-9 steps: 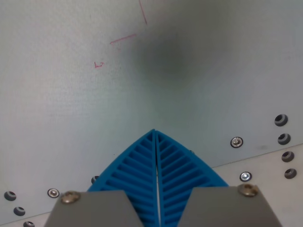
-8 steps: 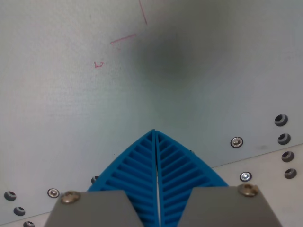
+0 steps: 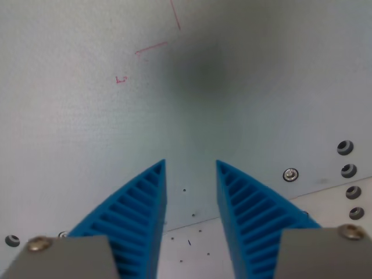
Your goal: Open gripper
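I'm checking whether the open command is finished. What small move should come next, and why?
Probably none beyond a slight further widening, if the hand has travel left. Its blue ribbed fingers stand well apart, with bare table showing in the gap and nothing between them. I would hold position and treat the opening as done.

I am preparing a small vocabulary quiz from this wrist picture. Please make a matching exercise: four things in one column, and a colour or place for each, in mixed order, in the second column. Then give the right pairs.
Things:
1. gripper fingers
2. pen marks
3. screw holes
4. dark shadow

Descriptions:
A. red, upper part of the view
B. blue and ribbed, apart from each other
C. blurred patch on the white table, top centre
D. at the wrist view's right edge

Pairs: 1-B, 2-A, 3-D, 4-C
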`<state>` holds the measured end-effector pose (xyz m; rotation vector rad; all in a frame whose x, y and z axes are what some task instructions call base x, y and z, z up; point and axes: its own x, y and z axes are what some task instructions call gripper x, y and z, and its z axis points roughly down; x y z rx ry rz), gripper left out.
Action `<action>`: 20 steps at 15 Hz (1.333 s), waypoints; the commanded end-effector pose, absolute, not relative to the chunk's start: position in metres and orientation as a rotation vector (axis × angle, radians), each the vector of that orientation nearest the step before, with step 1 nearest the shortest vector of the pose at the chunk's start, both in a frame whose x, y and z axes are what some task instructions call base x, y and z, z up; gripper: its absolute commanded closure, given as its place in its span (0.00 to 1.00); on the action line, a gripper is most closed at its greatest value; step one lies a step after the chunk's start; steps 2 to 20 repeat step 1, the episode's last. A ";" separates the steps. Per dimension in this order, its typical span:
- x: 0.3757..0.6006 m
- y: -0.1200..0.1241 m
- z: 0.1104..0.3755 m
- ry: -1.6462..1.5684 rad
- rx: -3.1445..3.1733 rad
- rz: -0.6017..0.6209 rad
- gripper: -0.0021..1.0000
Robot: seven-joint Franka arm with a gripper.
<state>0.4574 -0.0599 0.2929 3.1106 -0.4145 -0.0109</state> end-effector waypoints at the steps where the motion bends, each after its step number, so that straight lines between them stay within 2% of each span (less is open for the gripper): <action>1: 0.457 -0.060 0.295 -0.416 3.111 -0.004 0.00; 20: 0.457 -0.060 0.295 -0.416 3.111 -0.004 0.00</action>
